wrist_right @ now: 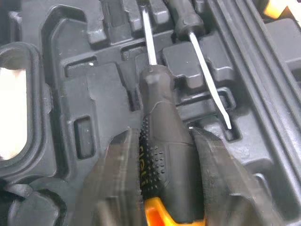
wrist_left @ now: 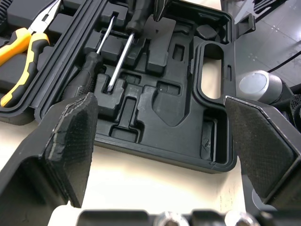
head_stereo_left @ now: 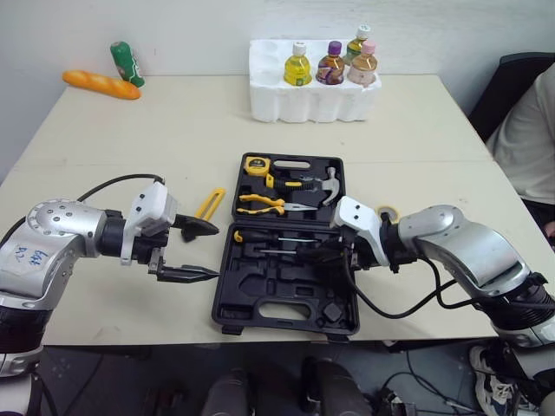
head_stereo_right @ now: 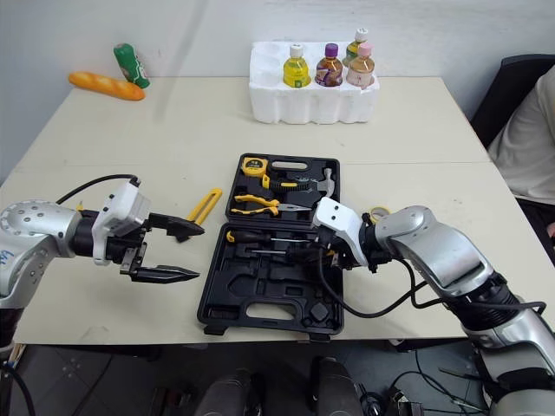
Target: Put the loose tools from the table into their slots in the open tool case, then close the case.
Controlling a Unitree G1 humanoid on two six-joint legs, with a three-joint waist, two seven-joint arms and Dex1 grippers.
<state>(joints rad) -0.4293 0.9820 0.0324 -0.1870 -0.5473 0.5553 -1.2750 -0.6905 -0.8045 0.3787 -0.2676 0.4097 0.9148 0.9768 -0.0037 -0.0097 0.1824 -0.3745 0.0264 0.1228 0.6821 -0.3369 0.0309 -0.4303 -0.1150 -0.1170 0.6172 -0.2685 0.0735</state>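
The black-handled screwdriver (wrist_right: 157,94) is hanging just over the front slots of the open tool case (head_stereo_left: 286,312), clamped in the right gripper (wrist_right: 161,135), while a yellow tool (head_stereo_left: 209,204) is lying loose on the bench (head_stereo_left: 173,130) beside the wide-spread left gripper (head_stereo_left: 215,251), so closing is waiting.

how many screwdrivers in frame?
2. The held screwdriver sits in the right end effector over the case front half; the second screwdriver lies in the slot beside it, nearer the hinge. The arm may hide others.
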